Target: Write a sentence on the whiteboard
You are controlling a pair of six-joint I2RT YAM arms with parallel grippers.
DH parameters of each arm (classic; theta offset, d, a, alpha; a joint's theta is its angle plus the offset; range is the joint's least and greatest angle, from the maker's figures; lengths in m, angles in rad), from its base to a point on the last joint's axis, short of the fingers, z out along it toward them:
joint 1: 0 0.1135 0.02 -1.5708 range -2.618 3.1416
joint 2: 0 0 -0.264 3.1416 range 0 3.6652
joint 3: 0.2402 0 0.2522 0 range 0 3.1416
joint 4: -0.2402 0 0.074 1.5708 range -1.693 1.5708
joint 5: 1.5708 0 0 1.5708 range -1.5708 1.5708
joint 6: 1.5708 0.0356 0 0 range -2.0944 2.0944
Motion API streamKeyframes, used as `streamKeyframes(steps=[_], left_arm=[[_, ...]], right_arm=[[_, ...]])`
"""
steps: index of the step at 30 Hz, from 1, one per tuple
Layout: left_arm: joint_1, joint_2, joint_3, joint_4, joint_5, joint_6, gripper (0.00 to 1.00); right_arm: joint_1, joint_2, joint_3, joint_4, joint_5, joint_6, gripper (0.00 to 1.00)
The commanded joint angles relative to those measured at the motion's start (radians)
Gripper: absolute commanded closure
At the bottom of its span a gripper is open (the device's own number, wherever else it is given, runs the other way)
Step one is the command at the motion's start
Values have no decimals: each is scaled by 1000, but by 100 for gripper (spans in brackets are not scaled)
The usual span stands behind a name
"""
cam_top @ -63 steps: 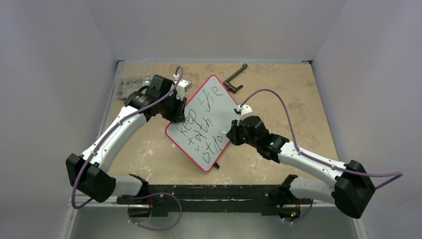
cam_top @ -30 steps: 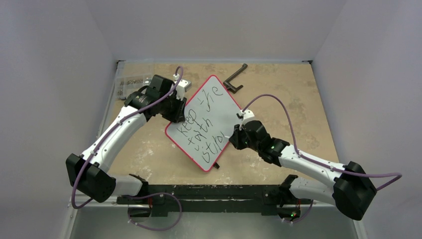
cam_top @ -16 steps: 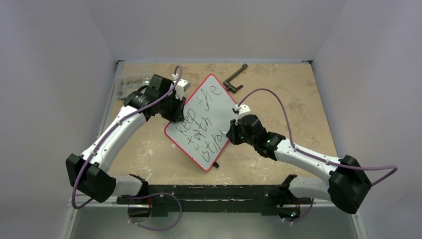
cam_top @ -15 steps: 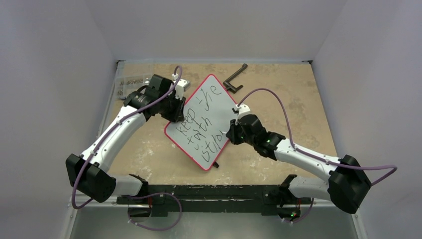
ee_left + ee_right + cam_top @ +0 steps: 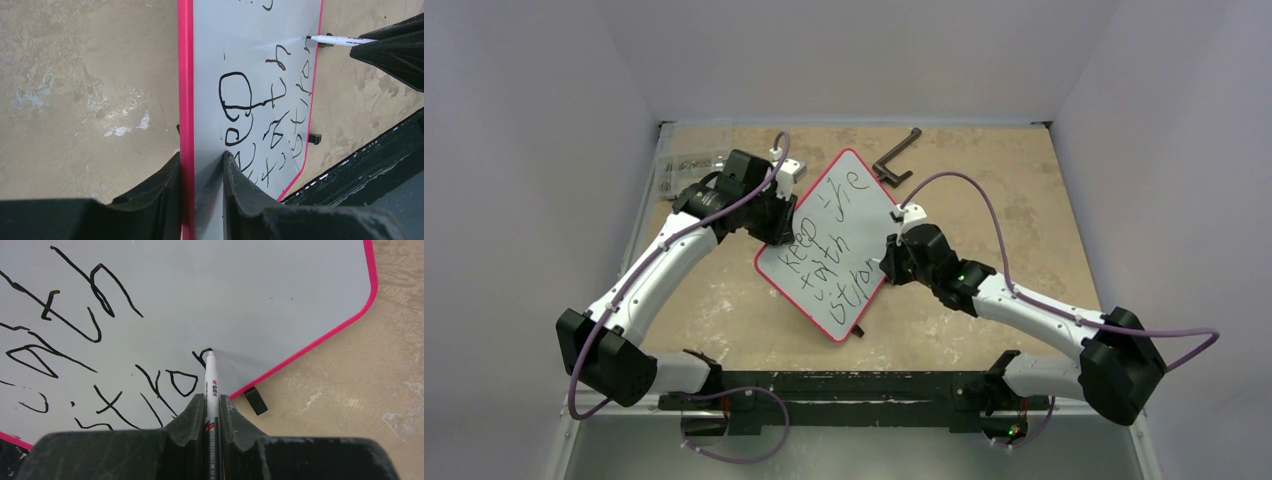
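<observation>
My right gripper (image 5: 209, 401) is clenched on the marker (image 5: 210, 382). The barrel runs straight out between my fingers, and its tip rests on the whiteboard (image 5: 240, 285) just ahead of me. The tip sits on a short curve right after the "o" of the last word, so I judge I am starting the "n" of "strong". The sentence (image 5: 95, 335) runs off to my left in three lines. To my right the red rim (image 5: 300, 351) is near, with a black foot (image 5: 255, 400) just beyond it on the table (image 5: 350, 390). Room is tight, so the remaining letters should be small and narrow, drawn with light, even pressure. Farther across, my left gripper (image 5: 201, 161) pinches the board's opposite edge, a finger either side of the rim. That clamp must hold firm so the board cannot slide under the strokes.
</observation>
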Motion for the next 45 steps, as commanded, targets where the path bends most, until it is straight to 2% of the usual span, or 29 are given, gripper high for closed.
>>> streamKeyframes(steps=[1, 23, 35, 45], left_arm=[[5, 3, -6, -40, -190, 88, 100], [5, -6, -5, -37, -189, 88, 100], [5, -6, -6, -36, -190, 88, 100], [5, -7, -4, -36, -188, 90, 100]], right_arm=[[-12, 15, 46, 27, 11, -24, 100], [-17, -52, -59, 13, -1, -7, 100], [-23, -67, 27, -20, 67, -53, 100], [-107, -3, 106, 13, 28, -68, 100]])
